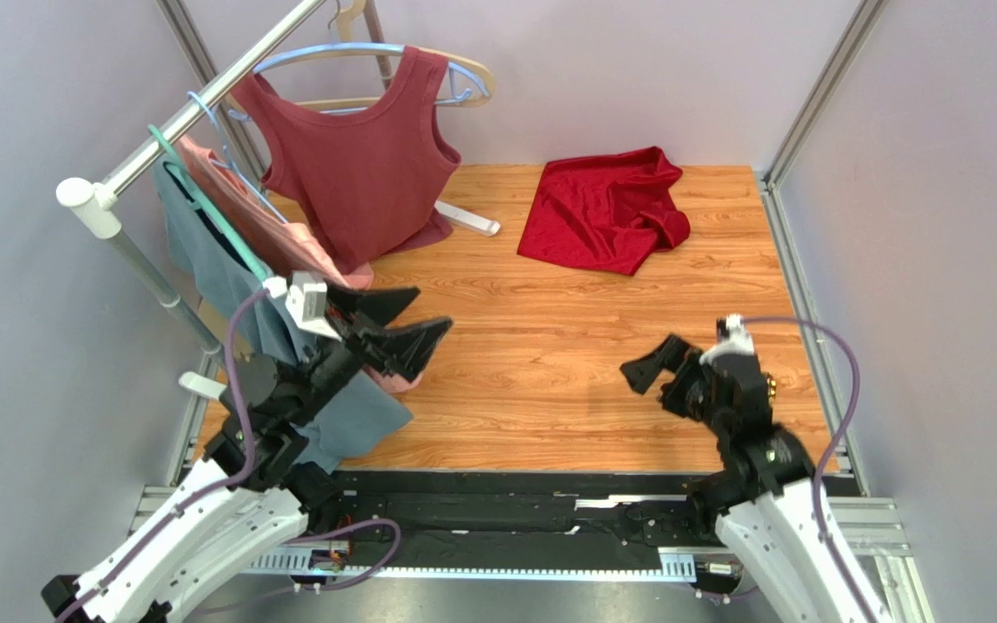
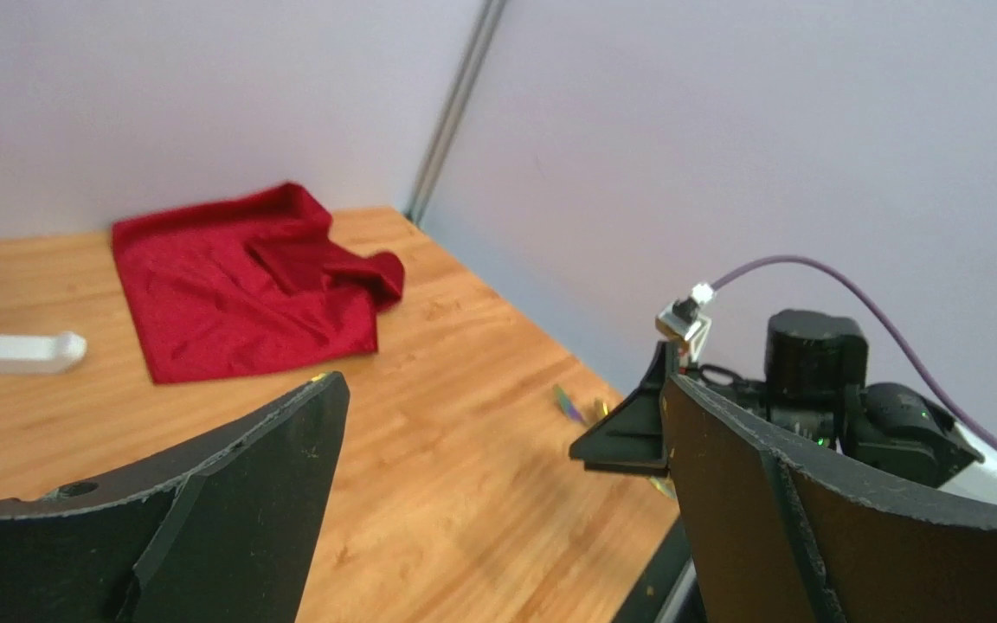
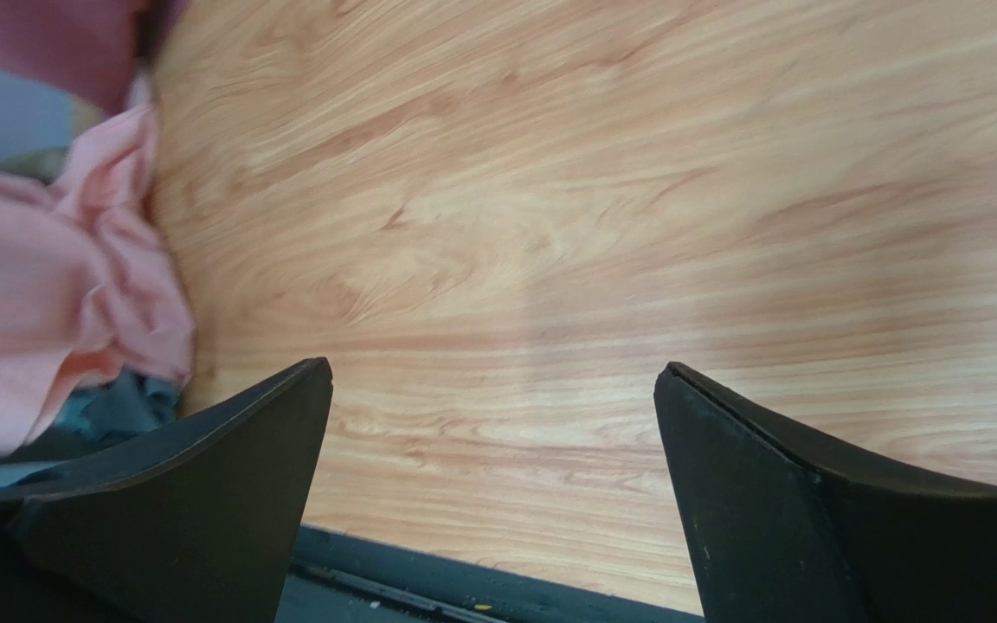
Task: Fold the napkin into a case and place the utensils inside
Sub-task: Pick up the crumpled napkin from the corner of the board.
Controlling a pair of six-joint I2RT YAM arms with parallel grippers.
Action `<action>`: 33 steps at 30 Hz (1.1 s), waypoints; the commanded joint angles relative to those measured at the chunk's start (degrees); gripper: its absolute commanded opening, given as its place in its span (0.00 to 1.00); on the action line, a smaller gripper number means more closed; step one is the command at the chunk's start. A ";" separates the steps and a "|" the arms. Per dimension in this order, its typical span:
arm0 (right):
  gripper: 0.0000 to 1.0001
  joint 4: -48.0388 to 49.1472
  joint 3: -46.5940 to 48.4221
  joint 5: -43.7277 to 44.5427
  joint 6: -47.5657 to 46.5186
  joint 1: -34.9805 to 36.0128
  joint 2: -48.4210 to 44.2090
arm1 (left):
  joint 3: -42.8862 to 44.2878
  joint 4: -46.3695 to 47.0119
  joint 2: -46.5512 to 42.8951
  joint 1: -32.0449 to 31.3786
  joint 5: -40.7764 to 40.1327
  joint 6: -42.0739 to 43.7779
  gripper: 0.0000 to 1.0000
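The napkin [image 1: 601,208] lies crumpled on the far part of the wooden table, one corner folded over; it also shows in the left wrist view [image 2: 244,286]. Small gold-coloured utensils [image 2: 570,404] lie on the wood by the right arm, mostly hidden behind it. No case is in view. My left gripper [image 1: 419,318] hovers open over the table's left side, pointing toward the napkin, with nothing between its fingers [image 2: 504,383]. My right gripper [image 1: 660,377] is open and empty near the front right, over bare wood [image 3: 493,367].
A clothes rack stands at the left with a maroon sleeveless top [image 1: 354,156], a pink garment [image 1: 257,208] and a blue-grey one [image 1: 224,266] on hangers. Its white foot [image 1: 471,218] lies near the napkin. Walls close three sides; a black rail [image 1: 517,500] runs along the front.
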 commanded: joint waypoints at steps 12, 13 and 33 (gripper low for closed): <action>0.83 9.74 56.66 7.19 -18.58 -8.44 74.37 | 31.76 -18.59 47.68 0.08 0.63 -3.10 0.65; 0.80 9.04 64.78 6.11 -18.67 -8.79 82.33 | 34.92 -21.83 49.62 0.17 0.63 -2.74 0.58; 0.42 10.26 59.88 -4.87 -15.59 -7.83 96.40 | 40.04 -17.12 67.03 -0.45 -2.67 -8.36 0.47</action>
